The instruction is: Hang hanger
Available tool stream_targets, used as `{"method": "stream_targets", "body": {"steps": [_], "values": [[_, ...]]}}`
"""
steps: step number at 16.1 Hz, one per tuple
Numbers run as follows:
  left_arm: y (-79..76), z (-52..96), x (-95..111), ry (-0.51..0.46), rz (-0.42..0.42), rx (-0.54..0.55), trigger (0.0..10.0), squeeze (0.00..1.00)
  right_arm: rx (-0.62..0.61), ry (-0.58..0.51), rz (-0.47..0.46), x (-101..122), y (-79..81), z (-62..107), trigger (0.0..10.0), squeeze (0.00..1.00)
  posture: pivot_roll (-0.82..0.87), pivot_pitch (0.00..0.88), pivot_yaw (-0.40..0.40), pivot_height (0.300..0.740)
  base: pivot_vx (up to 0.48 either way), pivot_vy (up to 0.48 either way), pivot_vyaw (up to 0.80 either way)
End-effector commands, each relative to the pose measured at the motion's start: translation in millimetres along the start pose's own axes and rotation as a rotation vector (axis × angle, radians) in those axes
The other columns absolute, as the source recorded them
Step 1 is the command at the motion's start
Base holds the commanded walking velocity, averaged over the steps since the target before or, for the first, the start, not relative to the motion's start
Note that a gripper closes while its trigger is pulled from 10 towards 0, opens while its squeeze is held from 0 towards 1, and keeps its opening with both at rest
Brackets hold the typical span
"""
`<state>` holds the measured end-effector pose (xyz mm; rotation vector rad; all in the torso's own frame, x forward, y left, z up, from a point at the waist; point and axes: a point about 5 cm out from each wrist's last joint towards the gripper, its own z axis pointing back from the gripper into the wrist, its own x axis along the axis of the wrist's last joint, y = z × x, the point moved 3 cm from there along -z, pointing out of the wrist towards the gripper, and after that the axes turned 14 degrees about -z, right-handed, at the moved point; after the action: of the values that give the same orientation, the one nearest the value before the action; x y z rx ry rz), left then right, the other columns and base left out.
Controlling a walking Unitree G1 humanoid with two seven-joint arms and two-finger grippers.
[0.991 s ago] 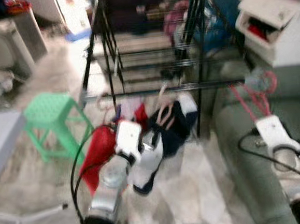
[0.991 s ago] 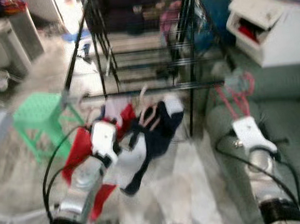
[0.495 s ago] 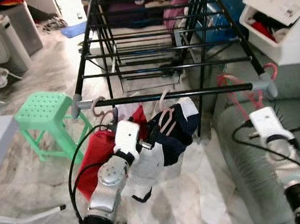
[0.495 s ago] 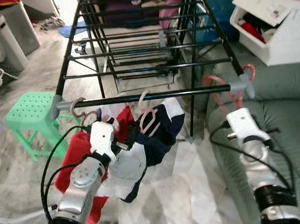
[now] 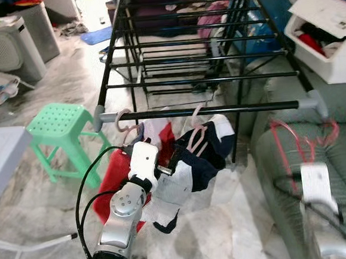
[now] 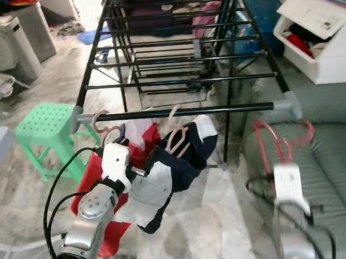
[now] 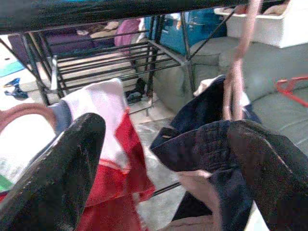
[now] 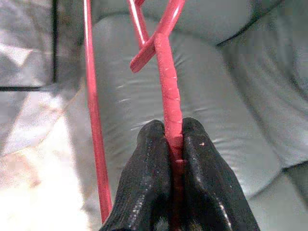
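Blurring right pincer [image 8: 171,144], clamped on red hanger [image 8: 166,72].

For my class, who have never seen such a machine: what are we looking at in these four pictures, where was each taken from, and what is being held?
A humanoid robot stands before a black drying rack indoors. Two pictures come from its head, looking down; two from cameras on its wrists. The right end effector is shut on a red hanger above a grey-green sofa. The left end effector, open, sits at a navy and white garment hanging from the rack's front bar. A green stool stands on the floor nearby.
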<state>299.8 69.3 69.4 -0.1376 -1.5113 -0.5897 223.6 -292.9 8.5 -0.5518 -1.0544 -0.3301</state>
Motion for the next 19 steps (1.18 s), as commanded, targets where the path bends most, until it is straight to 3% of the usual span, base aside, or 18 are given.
{"method": "stream_targets", "body": {"steps": [1, 2, 3, 7, 8, 11, 15, 17, 19], "values": [[0.2, -1.1, 1.4, 0.001, -0.007, -0.001, 10.0, 0.00, -0.040, -0.132, -0.011, 27.8, -6.1, 1.4, 10.0, 0.00, -0.06, 0.000, 0.003, 0.740, 0.000, 0.000, 0.00], [0.6, -1.3, 1.4, 0.002, -0.007, -0.001, 10.0, 0.00, -0.016, -0.244, 0.021, 42.1, -1.3, 13.0, 10.0, 0.00, -0.07, 0.000, 0.006, 0.740, 0.000, 0.000, 0.00], [0.6, -1.6, 1.5, 0.001, -0.007, -0.003, 10.0, 0.00, 0.023, -0.268, 0.047, 47.0, 7.7, 20.2, 10.0, 0.00, -0.07, 0.000, 0.010, 0.740, 0.000, 0.000, 0.00], [0.9, -2.0, 1.7, 0.001, -0.008, -0.002, 10.0, 0.00, 0.148, -0.281, 0.108, 46.5, 28.3, 30.8, 10.0, 0.00, -0.07, 0.000, 0.006, 0.740, 0.000, 0.000, 0.00], [0.9, -2.3, 1.6, 0.003, -0.006, 0.001, 10.0, 0.00, 0.201, -0.220, 0.122, 37.5, 36.8, 31.9, 10.0, 0.00, -0.07, 0.000, 0.003, 0.740, 0.000, 0.000, 0.00], [0.3, -2.2, 1.6, 0.004, -0.005, 0.002, 10.0, 0.00, 0.221, -0.207, 0.125, 43.8, 42.3, 21.7, 10.0, 0.00, -0.06, 0.000, 0.003, 0.740, 0.000, 0.000, 0.00], [1.2, -3.0, 1.4, 0.005, -0.008, 0.004, 10.0, 0.00, 0.234, -0.244, 0.154, 73.9, 48.4, -4.3, 10.0, 0.00, -0.06, 0.000, -0.001, 0.740, 0.000, 0.000, 0.00], [2.2, -1.5, -0.2, 0.012, -0.008, 0.012, 10.0, 0.00, 0.279, -0.073, 0.110, 57.9, 49.5, -19.6, 10.0, 0.00, -0.05, 0.000, -0.013, 0.740, 0.000, 0.000, 0.00], [1.9, -1.0, -0.9, 0.016, -0.008, 0.014, 10.0, 0.00, 0.278, 0.049, 0.026, 42.6, 46.1, -24.7, 10.0, 0.00, -0.05, 0.000, -0.017, 0.740, 0.000, 0.000, 0.00]]}}
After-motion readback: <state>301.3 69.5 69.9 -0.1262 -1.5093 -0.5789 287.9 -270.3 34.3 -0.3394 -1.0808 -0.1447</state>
